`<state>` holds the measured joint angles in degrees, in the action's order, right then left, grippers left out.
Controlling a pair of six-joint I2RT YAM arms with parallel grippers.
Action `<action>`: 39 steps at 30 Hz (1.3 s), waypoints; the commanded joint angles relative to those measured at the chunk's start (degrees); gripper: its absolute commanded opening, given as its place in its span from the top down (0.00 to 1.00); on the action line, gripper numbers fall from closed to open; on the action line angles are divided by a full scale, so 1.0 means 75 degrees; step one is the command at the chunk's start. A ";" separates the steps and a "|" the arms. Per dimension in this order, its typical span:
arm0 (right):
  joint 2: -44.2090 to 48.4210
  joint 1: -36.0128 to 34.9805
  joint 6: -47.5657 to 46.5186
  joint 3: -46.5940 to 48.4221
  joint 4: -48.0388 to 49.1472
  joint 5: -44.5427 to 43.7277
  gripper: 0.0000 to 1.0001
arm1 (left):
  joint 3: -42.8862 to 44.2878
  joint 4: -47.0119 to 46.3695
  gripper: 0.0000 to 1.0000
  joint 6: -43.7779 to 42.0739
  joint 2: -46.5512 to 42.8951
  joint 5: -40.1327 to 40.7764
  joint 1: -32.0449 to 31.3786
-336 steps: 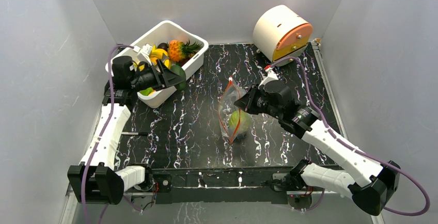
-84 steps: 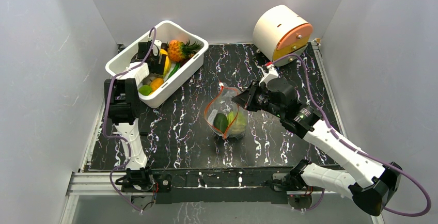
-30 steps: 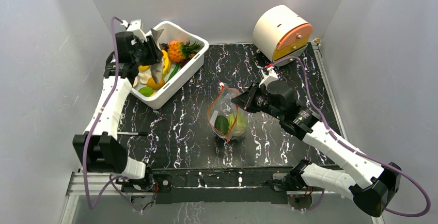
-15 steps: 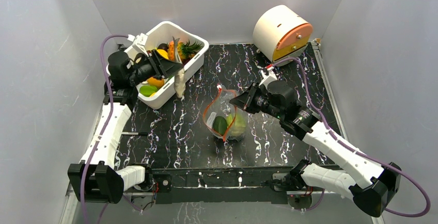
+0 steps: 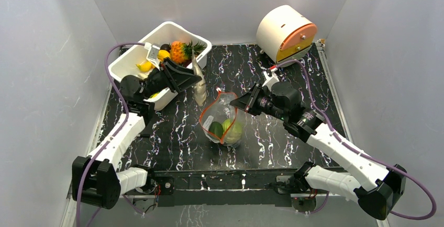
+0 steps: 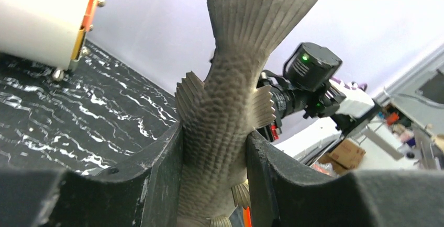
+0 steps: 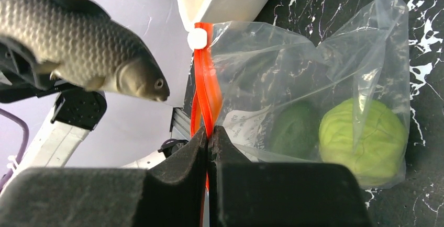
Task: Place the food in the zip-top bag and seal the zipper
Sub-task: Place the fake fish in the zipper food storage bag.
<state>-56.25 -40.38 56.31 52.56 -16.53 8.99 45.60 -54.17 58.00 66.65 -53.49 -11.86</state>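
Note:
A grey toy fish [image 5: 199, 95] hangs head-down, with my left gripper [image 5: 192, 80] shut on its body just left of the zip-top bag's mouth. In the left wrist view the fish [image 6: 225, 96] fills the gap between the fingers of that gripper [image 6: 213, 148]. The clear zip-top bag [image 5: 222, 125] stands on the black mat, mouth open. It holds a light-green round fruit [image 7: 364, 138] and a dark-green piece [image 7: 296, 130]. My right gripper [image 5: 236, 103] is shut on the red zipper [image 7: 206, 91] and holds the mouth edge up; in its own view the gripper [image 7: 209, 133] sits right of the fish [image 7: 78, 44].
A white tub [image 5: 180, 27] at the back left holds a pineapple [image 5: 180, 50], bananas [image 5: 145, 66] and other toy food. A white cylinder with an orange face [image 5: 285, 32] stands at the back right. White walls enclose the mat.
My left arm has carried the fish from the tub's edge rightward to the bag's mouth. The bag has shifted slightly left, with the right gripper still on the zipper.

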 commanded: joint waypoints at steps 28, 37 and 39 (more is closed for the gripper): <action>-0.0010 0.0029 0.0469 -0.0204 0.1045 0.0231 1.00 | -0.1142 -0.1690 0.85 -0.3698 0.0134 -0.0603 -0.2230; 0.0024 0.0030 0.0379 -0.0163 0.1034 0.0219 1.00 | -0.1722 -0.1100 0.84 -0.4632 -0.0004 -0.0151 -0.2570; 0.0060 0.0029 0.0394 -0.0249 0.1038 0.0225 1.00 | -0.1684 -0.0527 0.72 -0.5097 -0.0149 -0.0001 -0.2635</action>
<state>-57.80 -40.38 59.66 50.70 -12.45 10.48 33.04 -59.48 26.00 68.58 -55.70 -30.87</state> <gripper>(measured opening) 0.009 0.393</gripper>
